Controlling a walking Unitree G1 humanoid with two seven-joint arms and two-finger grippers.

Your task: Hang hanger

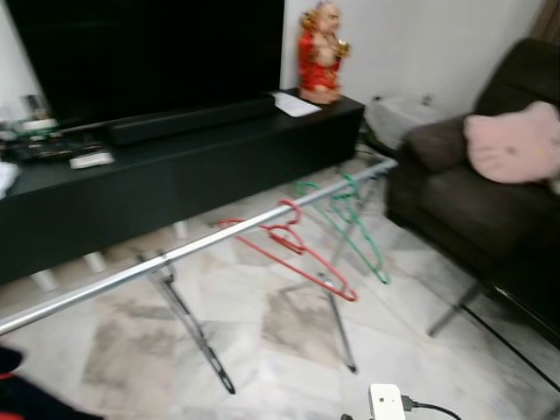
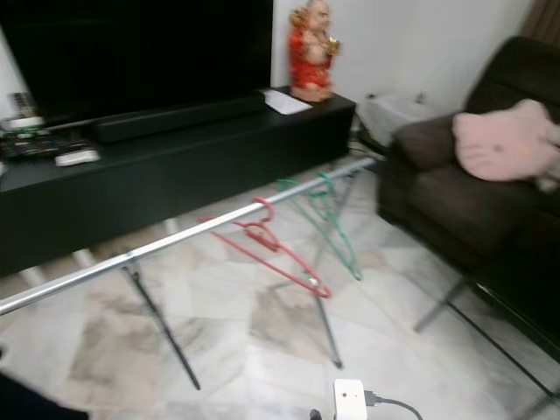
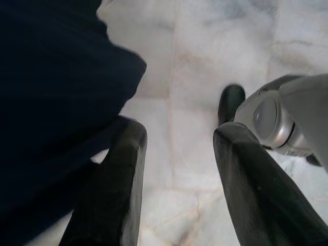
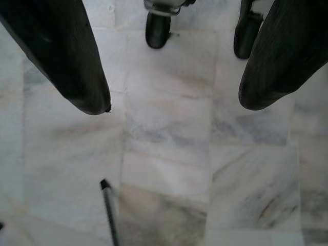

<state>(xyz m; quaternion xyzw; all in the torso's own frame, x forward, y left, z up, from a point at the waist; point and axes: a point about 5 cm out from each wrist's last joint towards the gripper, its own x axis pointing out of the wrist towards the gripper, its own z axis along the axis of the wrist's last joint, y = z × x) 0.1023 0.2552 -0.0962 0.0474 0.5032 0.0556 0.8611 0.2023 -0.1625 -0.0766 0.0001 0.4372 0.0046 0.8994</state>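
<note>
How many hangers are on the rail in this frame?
3: a black hanger, a red hanger near the middle of the silver rail, and a green hanger farther along toward the sofa. None seems hidden.

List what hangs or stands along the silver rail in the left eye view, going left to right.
Black hanger → red hanger → green hanger → rail's far end by the sofa.

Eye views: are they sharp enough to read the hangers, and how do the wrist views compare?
Both eye views are softly blurred, yet the red hanger and green hanger on the rail stay readable. The right wrist view is sharp on the floor tiles; the left wrist view is half dark.
</note>
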